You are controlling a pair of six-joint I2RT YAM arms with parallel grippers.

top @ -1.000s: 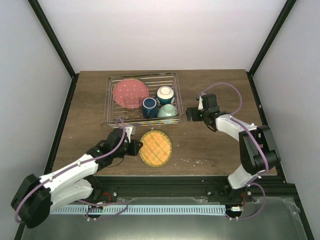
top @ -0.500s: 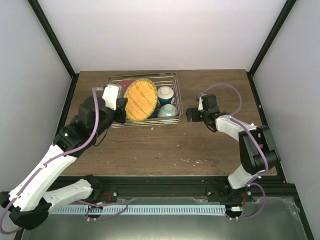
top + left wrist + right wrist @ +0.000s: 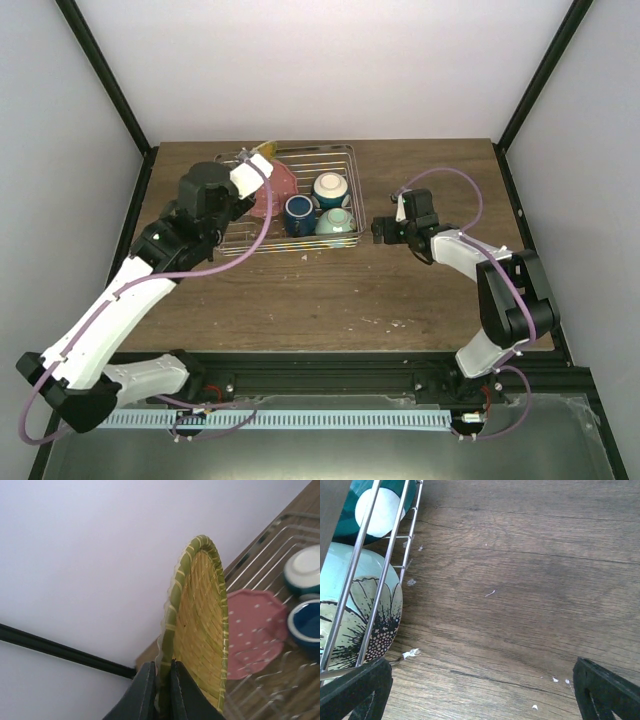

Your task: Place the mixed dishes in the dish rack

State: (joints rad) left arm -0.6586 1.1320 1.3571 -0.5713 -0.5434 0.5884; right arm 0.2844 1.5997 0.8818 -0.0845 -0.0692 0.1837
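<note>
Lime-green plate (image 3: pixel 197 630) is clamped by its rim in the left gripper (image 3: pixel 161 666), fingers (image 3: pixel 145 692) pinched tight on either side of the edge. The plate stands on edge and rises straight away from the fingertips, woven-looking face turned to the right of the wrist view. In the top view we see only a yellow sliver of the lime-green plate (image 3: pixel 262 150) sticking out past the left gripper (image 3: pixel 256 165), held up over the far left corner of the dish rack (image 3: pixel 345 155). Below and beyond that gripper the pink plate (image 3: pixel 255 630) lies in the rack, leaning on the rack's wires (image 3: pixel 260 545). In the top view the pink plate (image 3: pixel 280 185) is partly hidden by the wrist. To the right of the gripper and past the pink plate are the dark blue mug (image 3: pixel 305 627) and the cream bowl (image 3: pixel 305 570), which has a teal outside. In the top view the mug (image 3: pixel 298 214), cream bowl (image 3: pixel 331 188) and pale mint bowl (image 3: pixel 336 222) fill the right half of the rack. The right gripper (image 3: pixel 380 229) is wide open with nothing in it, low over the bare wooden table (image 3: pixel 400 290), just outside the rack's right wall. From its wrist view the right gripper (image 3: pixel 480 695) has the rack wires (image 3: pixel 395 535) just off its left finger. The flower-patterned mint bowl (image 3: pixel 350 600) sits right behind those wires, the cream bowl (image 3: pixel 375 510) farther ahead. There are small crumbs on the table (image 3: pixel 520 580) between the fingers.
</note>
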